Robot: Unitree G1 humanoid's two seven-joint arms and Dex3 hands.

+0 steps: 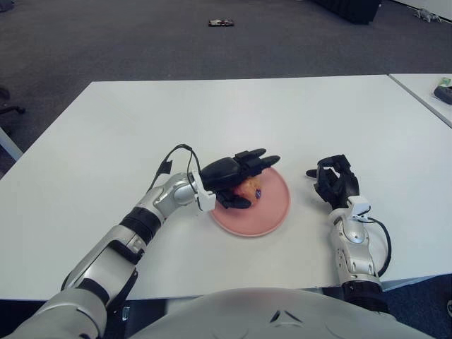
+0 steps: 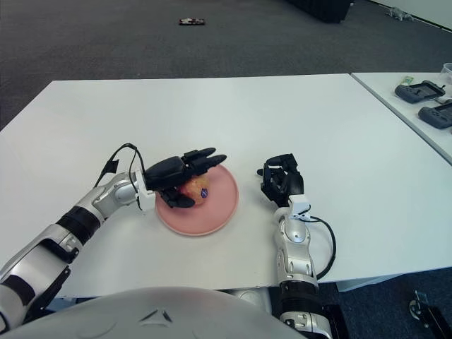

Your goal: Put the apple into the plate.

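A pink plate (image 1: pixel 272 212) lies on the white table (image 1: pixel 233 113) in front of me. A yellow-red apple (image 1: pixel 251 188) with a small sticker sits in the plate's left part. My left hand (image 1: pixel 256 180) hovers over the apple, its fingers stretched out above it and the thumb low at the apple's near side; the fingers are spread and not closed on it. My right hand (image 1: pixel 333 181) shows to the right of the plate, fingers curled, holding nothing. The apple also shows in the right eye view (image 2: pixel 198 191).
A second table (image 2: pixel 417 99) stands at the far right with dark devices (image 2: pixel 422 90) on it. A small dark object (image 1: pixel 221 22) lies on the carpet beyond the table. A cable (image 1: pixel 173 155) loops off my left wrist.
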